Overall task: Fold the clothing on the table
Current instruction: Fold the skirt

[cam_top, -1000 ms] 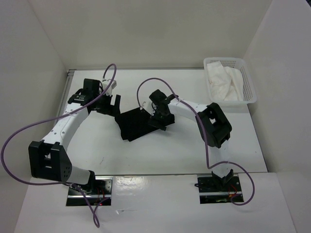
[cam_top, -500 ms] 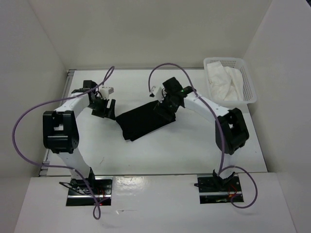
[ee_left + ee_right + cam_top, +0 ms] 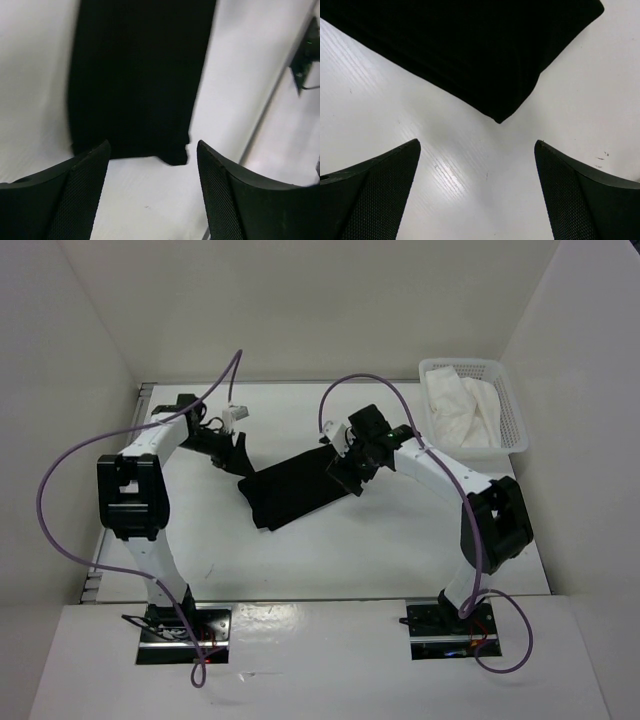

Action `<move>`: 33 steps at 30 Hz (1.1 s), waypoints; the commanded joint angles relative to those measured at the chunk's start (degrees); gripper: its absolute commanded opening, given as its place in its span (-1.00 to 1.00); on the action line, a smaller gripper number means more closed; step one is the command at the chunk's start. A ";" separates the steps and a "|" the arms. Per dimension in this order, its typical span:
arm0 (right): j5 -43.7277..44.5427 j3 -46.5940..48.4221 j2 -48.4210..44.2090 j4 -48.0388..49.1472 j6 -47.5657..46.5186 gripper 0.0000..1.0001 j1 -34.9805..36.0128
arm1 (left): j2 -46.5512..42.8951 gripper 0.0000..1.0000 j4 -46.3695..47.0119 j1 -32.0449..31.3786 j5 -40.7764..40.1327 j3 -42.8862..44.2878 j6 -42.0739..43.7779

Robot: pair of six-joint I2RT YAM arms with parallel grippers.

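Right wrist: clothing [image 3: 470,50] corner only

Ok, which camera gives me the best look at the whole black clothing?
The top external view: the clothing shows almost whole there, lying diagonally on the table. The left wrist view shows only one end; the right wrist view only one corner.

The black clothing [image 3: 298,486] lies flat, a narrow slanted rectangle, near the middle of the white table [image 3: 380,540].
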 commanded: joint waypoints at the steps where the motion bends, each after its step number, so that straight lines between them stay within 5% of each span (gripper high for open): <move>1: -1.39 0.04 0.51 1.29 1.26 0.97 0.24 | -2.72 0.55 -7.92 -2.65 8.47 2.96 7.44; 12: -1.92 -0.49 1.05 1.82 1.26 0.97 0.24 | 12.29 0.66 -20.83 -3.97 10.84 11.74 20.09; 33: -2.45 -1.02 3.16 2.34 1.78 0.97 -0.29 | 22.67 0.66 -21.90 -0.90 10.84 8.32 26.25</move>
